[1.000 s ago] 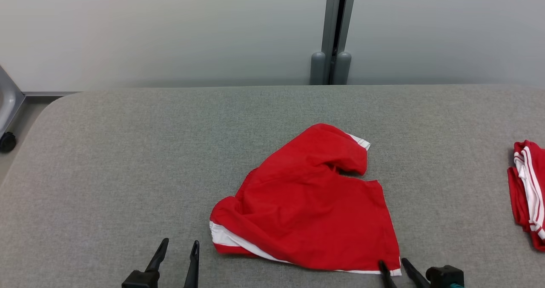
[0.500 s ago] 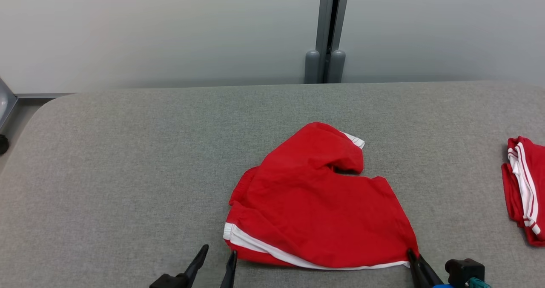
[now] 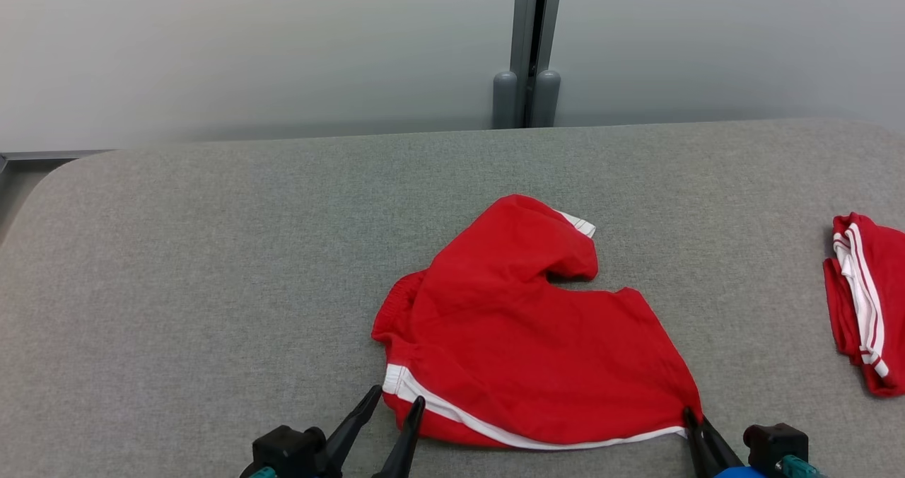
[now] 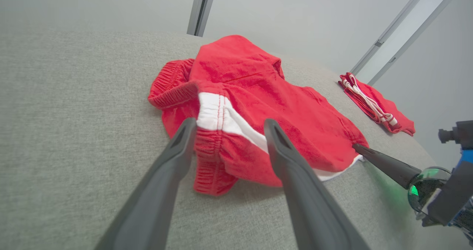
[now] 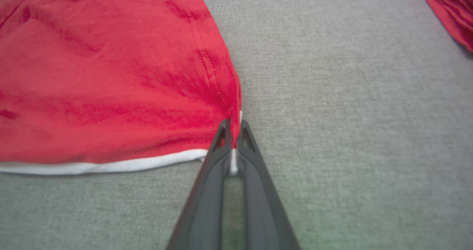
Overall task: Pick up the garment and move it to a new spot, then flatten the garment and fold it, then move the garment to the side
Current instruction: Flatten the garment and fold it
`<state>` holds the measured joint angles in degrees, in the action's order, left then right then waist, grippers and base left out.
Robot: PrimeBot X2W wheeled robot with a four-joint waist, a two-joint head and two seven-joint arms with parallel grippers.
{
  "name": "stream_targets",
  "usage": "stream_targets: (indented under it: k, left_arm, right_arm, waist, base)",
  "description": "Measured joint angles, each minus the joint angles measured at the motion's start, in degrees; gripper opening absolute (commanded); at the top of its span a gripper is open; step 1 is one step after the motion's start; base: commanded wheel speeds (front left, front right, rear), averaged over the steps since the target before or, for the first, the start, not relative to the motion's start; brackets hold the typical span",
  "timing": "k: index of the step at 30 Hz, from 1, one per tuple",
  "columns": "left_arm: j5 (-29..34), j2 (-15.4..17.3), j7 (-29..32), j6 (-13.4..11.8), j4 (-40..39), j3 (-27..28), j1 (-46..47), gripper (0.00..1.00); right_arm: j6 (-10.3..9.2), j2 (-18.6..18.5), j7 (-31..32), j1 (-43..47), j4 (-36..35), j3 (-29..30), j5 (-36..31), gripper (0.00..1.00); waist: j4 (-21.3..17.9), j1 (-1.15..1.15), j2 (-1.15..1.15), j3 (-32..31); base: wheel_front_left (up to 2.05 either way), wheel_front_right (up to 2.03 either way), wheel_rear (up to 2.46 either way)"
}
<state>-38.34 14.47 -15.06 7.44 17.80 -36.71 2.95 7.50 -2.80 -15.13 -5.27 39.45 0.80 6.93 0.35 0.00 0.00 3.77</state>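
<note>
The garment, red shorts with white trim, lies crumpled on the grey table. My right gripper is shut on its near right hem corner; the right wrist view shows red and white cloth pinched between the closed fingertips. My left gripper is open at the near left corner. In the left wrist view its fingers straddle the elastic waistband and white stripe of the garment. The right gripper's tip shows there too, at the hem.
A second folded red and white garment lies at the table's right edge, also seen from both wrists. A grey post stands against the pale wall behind. Bare grey table stretches to the left and behind.
The right gripper has shut on the near right hem corner. The left gripper has moved right and forward to the garment's near left corner. The head camera has shifted slightly.
</note>
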Motion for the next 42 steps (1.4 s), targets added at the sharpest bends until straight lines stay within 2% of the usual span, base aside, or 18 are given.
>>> stream_targets:
  k: [12, 20, 24, 25, 26, 27, 28, 37, 42]
  left_arm:
    - [-10.06, 6.82, 0.0, 0.0, 2.67, -11.13, 8.82, 1.0]
    - [-17.16, 8.95, 0.0, 0.0, 4.66, -17.98, 13.22, 1.0]
    - [-18.92, 9.43, 0.0, 0.0, 4.3, -19.02, 14.72, 1.0]
    - [-19.33, 9.5, 0.0, 0.0, 4.08, -19.24, 14.82, 0.84]
    - [-19.56, 9.53, 0.0, 0.0, 3.88, -19.39, 14.82, 0.46]
    - [-19.67, 9.57, 0.0, 0.0, 3.65, -19.47, 14.82, 0.46]
    - [-19.65, 9.64, 0.0, 0.0, 3.38, -19.52, 14.82, 0.0]
    - [-17.63, 10.32, 0.0, 0.0, -0.25, -17.51, 14.23, 0.0]
    - [-15.47, 10.87, 0.0, 0.0, -4.42, -15.55, 13.88, 0.0]
  right_arm:
    - [-0.01, -0.07, -0.03, -0.4, 0.05, -1.65, 0.76, 0.0]
    - [-0.01, -0.11, -0.08, -0.67, -0.11, -2.82, 1.08, 0.0]
    - [-0.01, -0.11, -0.08, -0.68, -0.35, -3.04, 1.22, 0.0]
    - [-0.01, -0.11, -0.08, -0.67, -0.41, -3.09, 1.22, 0.0]
    - [-0.01, -0.11, -0.08, -0.67, -0.43, -3.11, 1.27, 0.0]
    - [-0.01, -0.11, -0.08, -0.67, -0.45, -3.13, 1.3, 0.0]
    - [-0.01, -0.11, -0.08, -0.66, -0.51, -3.13, 1.3, 0.0]
    - [-0.01, -0.05, 0.01, -0.67, -2.19, -2.48, 2.55, 0.0]
    - [-0.01, 0.0, 0.04, -1.35, -8.54, -2.37, 7.24, 0.0]
  waist:
    - [-0.2, 0.0, 0.0, 0.61]
    - [-0.72, 0.0, 0.0, 1.1]
    - [-0.82, 0.0, 0.0, 1.39]
    - [-0.82, 0.0, 0.0, 1.45]
    - [-0.81, 0.0, 0.0, 1.48]
    - [-0.8, 0.0, 0.0, 1.5]
    - [-0.77, 0.0, 0.0, 1.52]
    - [0.39, 0.0, 0.0, 1.06]
    - [1.09, 0.0, 0.0, -0.73]
  base:
    - [0.0, 0.0, 0.0]
    - [0.0, 0.0, 0.0]
    - [0.0, 0.0, 0.0]
    - [0.0, 0.0, 0.0]
    - [0.0, 0.0, 0.0]
    - [0.0, 0.0, 0.0]
    - [0.0, 0.0, 0.0]
    - [0.0, 0.0, 0.0]
    - [0.0, 0.0, 0.0]
